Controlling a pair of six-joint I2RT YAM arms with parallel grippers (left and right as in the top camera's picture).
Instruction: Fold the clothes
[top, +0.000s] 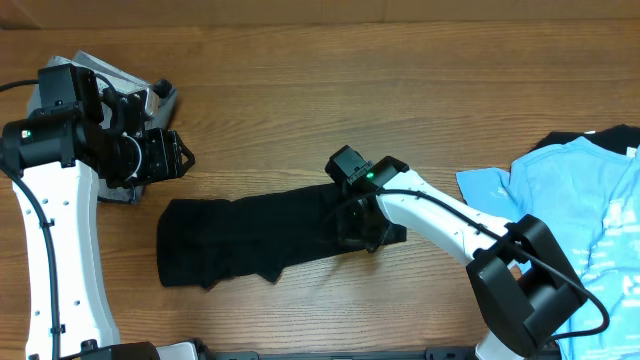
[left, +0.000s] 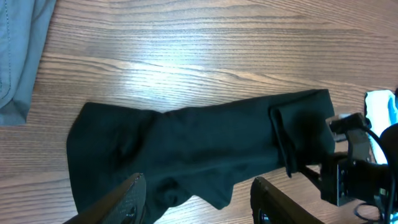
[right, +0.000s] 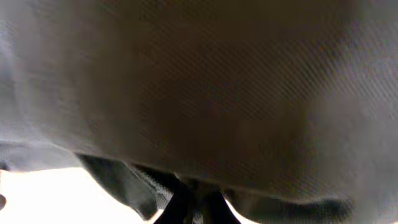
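Black garment (top: 250, 235) lies stretched flat across middle of wooden desk (top: 300, 100). Right gripper (top: 368, 230) is down on its right end, jaws closed, pinching fabric; dark cloth fills right wrist view. Small fold in cloth just beside it. Left gripper (left: 198, 194) hovers near garment's left end, jaws wide apart, holding nothing. Gray garment (top: 125, 85) bunched far left, partly under left arm. Light blue T-shirt (top: 585, 215) at right edge, well apart from black garment; right arm crosses its corner.

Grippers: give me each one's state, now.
Left gripper: open, holding nothing.
Right gripper: closed on the black garment at its end.
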